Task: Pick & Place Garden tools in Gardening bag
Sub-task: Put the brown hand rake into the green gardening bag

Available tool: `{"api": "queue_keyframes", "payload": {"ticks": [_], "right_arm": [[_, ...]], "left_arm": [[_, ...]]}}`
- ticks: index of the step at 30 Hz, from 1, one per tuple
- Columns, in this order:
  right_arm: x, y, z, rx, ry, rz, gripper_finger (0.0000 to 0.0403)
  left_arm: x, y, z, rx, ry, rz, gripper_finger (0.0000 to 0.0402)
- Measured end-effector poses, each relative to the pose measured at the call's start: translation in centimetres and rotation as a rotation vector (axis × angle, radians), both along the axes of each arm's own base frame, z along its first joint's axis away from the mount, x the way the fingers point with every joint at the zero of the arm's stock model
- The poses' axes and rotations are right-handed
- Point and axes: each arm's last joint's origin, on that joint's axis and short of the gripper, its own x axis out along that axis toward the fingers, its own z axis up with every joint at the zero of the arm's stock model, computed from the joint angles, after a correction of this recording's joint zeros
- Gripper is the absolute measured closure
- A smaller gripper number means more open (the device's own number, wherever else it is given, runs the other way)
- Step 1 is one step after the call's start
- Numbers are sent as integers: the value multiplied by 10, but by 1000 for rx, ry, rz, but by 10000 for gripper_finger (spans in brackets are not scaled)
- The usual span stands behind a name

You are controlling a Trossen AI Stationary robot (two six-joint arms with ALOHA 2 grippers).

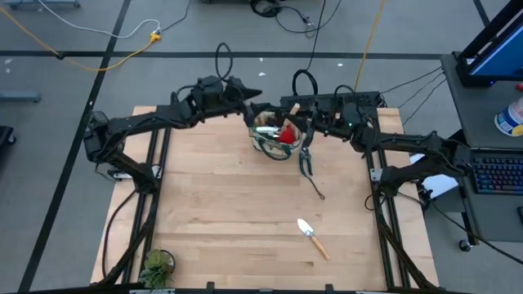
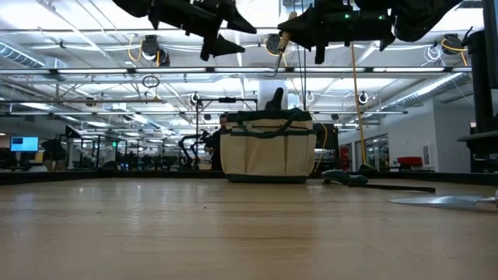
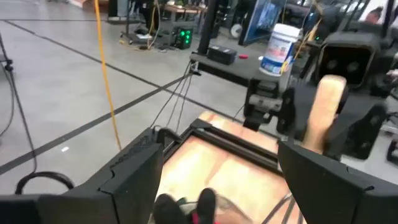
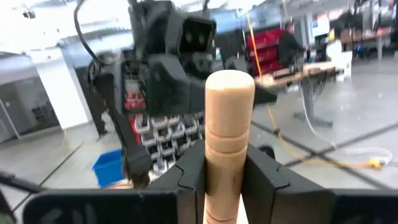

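Observation:
The tan gardening bag (image 1: pixel 274 140) with dark green trim stands on its base at the table's far middle, also in the low view (image 2: pixel 268 155). A red-and-black item (image 1: pixel 286 135) sticks out of it. My right gripper (image 1: pixel 298 110) hovers over the bag's far right rim, shut on a wooden-handled tool (image 2: pixel 282 48). My left gripper (image 1: pixel 249 108) hangs open above the bag's far left rim, its fingers (image 3: pixel 137 180) wide apart with nothing between them. Black pruning shears (image 1: pixel 308 159) and a silver trowel (image 1: pixel 312 237) lie flat on the table. My right gripper pinches the tool's wooden handle (image 4: pixel 229 134) between its two fingers, below the handle's rounded free end (image 4: pixel 229 84). The fingers come in about level from the table's right and lie across the handle. The tool is near upright and lifted clear, metal part (image 2: pixel 278 68) hanging above the bag.
A thin dark part of the shears reaches nearer. A small potted plant (image 1: pixel 155 265) stands at the near left corner. Bare wood spreads over the table's left and middle. A keyboard (image 1: pixel 498 175) sits on a desk beyond the right edge.

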Motion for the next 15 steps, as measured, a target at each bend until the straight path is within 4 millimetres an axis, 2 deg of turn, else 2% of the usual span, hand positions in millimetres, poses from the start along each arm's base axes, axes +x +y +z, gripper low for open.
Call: {"api": "queue_keyframes", "payload": {"ticks": [4,9,15], "right_arm": [[4,-7,-1,-28,-31,-17,344],[27,-18,7,-78,-20,-25,344],[55,-38,11,-123,55,-53,344]], "left_arm": [[-8,9,3,18,0,-32,91],[-15,20,2,4,1,-72,93],[-17,22,-1,-3,30,-109,91]]}}
